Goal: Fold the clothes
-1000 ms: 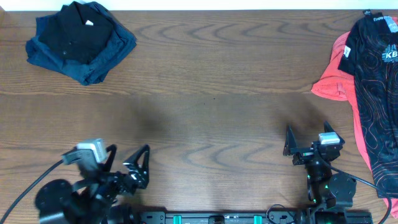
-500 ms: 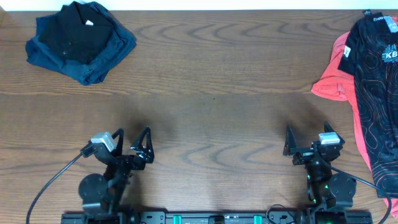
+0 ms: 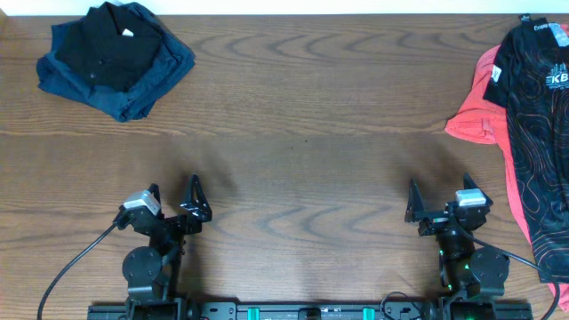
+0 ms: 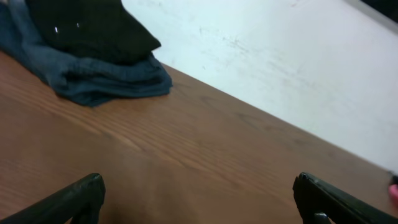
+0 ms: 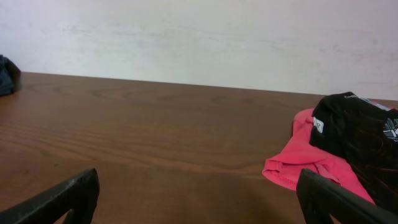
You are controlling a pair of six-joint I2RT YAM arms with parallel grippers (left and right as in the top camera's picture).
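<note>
left pincer (image 3: 175, 189): jaws spread, arm tucked | right pincer (image 3: 439, 189): jaws spread, arm tucked

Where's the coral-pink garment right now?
Overhead, the coral-pink garment lies at the far right of the table, partly under the black shirt with red lines.

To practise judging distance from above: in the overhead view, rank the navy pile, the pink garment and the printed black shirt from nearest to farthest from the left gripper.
From the left gripper:
1. Navy pile, far left corner of the table.
2. Pink garment, right side, poking out from under the shirt.
3. Printed black shirt, right edge, lying over the pink.
</note>
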